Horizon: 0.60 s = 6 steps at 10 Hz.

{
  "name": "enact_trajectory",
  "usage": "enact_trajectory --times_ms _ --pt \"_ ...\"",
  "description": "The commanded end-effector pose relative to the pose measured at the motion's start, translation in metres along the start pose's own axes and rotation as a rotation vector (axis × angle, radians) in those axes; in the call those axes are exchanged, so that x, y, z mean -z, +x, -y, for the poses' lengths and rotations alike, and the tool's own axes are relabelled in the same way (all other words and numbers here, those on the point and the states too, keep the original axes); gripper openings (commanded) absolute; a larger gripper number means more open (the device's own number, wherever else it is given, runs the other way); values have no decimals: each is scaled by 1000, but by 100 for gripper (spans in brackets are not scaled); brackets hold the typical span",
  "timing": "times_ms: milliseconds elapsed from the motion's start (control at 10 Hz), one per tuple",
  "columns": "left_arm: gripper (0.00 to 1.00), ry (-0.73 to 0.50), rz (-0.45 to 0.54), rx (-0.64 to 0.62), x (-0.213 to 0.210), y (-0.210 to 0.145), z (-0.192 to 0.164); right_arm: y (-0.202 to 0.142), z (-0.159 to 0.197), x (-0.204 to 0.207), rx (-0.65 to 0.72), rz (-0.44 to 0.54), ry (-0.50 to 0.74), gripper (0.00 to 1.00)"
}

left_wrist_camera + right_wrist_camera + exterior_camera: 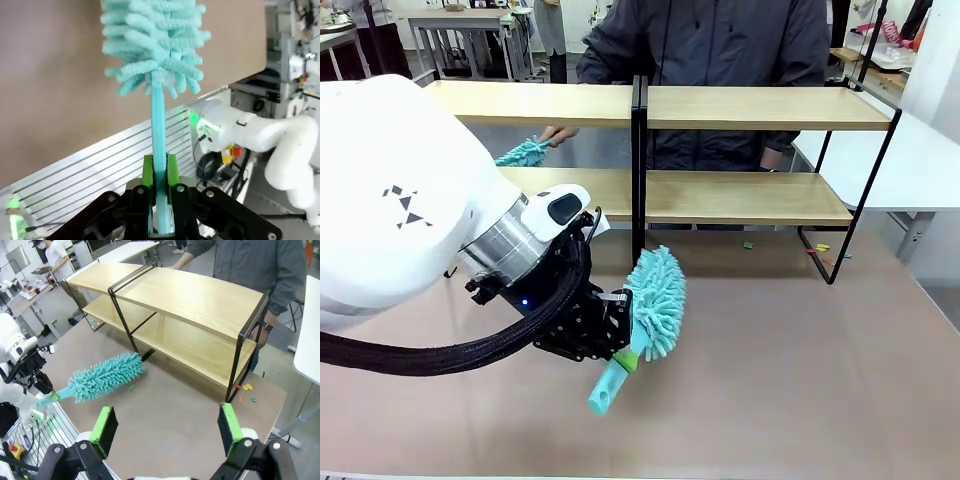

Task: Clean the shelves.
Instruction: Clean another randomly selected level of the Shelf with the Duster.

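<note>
The only marking I can make out is a cluster of small dark triangles [405,205] on the white shell of the left arm; no print anywhere is large enough to read. The left hand [160,170] is clamped on the pale handle of a teal duster [658,300], green pads pressed to either side, the fluffy head pointing toward the shelves [740,108] and the handle's end sticking out toward the robot's side. The right hand [167,425] hangs high over the tabletop [800,350] with its pads spread wide and nothing between them. The shelves stand along the far side of the beige tabletop, two light boards in a black frame, the centre divider's foot near the duster's head. In front of them and to the right the tabletop lies bare, save a few small coloured bits [820,248] by the frame's right foot. A person [720,40] stands behind the shelves, working a second duster [525,152] on the lower left board. A white table [920,170] sits just beyond the right end, with more tables farther back
</note>
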State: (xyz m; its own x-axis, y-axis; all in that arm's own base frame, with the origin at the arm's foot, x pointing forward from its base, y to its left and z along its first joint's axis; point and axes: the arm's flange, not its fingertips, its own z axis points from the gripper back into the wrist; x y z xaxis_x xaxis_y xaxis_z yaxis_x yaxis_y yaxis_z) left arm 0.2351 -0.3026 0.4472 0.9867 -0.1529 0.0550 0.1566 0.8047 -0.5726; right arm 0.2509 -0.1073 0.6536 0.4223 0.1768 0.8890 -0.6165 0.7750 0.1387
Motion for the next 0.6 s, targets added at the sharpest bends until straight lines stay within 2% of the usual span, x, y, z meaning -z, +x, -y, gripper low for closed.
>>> enact_trajectory --times_ms 0,100,300,500 --pt "12 -95 -79 105 -1 -2 -2 1 0 0 -2 5 9 100" --pt "12 0 0 0 0 0 0 1 0 0 -2 5 9 100" --pt "12 42 -53 46 32 33 20 1 0 0 -2 5 9 100" --pt "12 82 16 85 50 58 40 1 0 0 -2 5 9 100"
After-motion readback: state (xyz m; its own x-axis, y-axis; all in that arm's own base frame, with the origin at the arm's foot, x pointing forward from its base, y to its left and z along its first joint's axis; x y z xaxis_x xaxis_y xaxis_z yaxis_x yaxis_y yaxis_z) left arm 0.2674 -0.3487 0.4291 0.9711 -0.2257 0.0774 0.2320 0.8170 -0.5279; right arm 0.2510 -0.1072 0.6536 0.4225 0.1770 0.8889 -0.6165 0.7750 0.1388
